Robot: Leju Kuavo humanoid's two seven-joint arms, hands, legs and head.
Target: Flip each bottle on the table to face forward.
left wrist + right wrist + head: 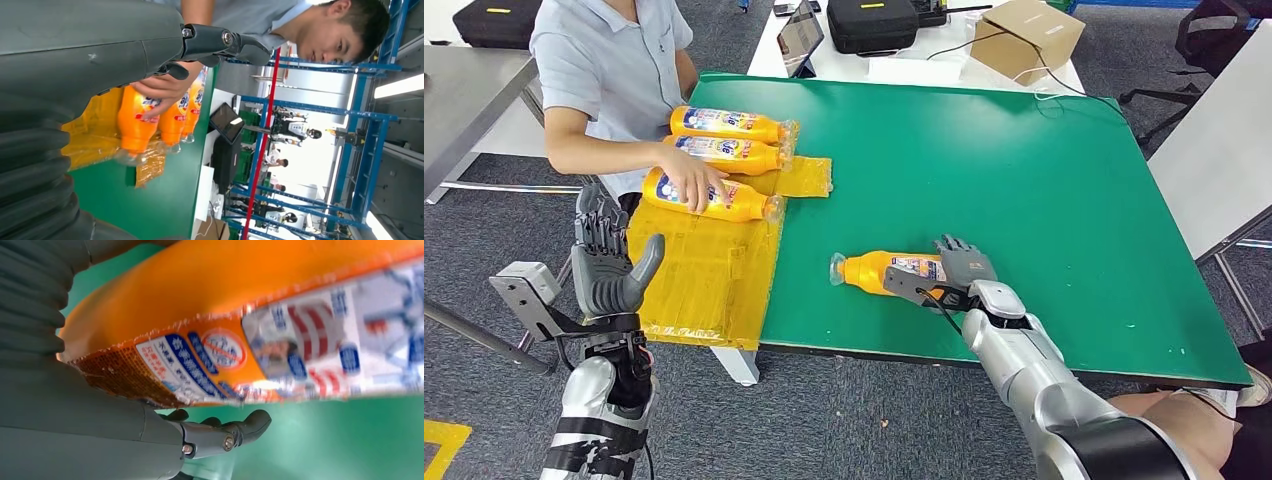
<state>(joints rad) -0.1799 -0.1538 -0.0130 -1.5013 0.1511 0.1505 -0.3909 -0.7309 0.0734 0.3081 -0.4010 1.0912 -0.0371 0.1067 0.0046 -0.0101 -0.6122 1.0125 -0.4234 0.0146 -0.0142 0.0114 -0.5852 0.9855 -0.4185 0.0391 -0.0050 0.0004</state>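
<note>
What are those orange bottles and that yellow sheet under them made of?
The orange bottle in the right hand looks like plastic: see-through cap end, glossy printed label with a ragged edge. The yellow sheet seems thin, glossy plastic film, judging by its wrinkles and shine, though I can't be certain.

The head view looks down and forward over the green table (1044,190). The left wrist view, turned sideways, looks from off the table's corner toward three bottles (162,117) there. The right wrist view sits tight against a bottle (240,310) on the table.
</note>
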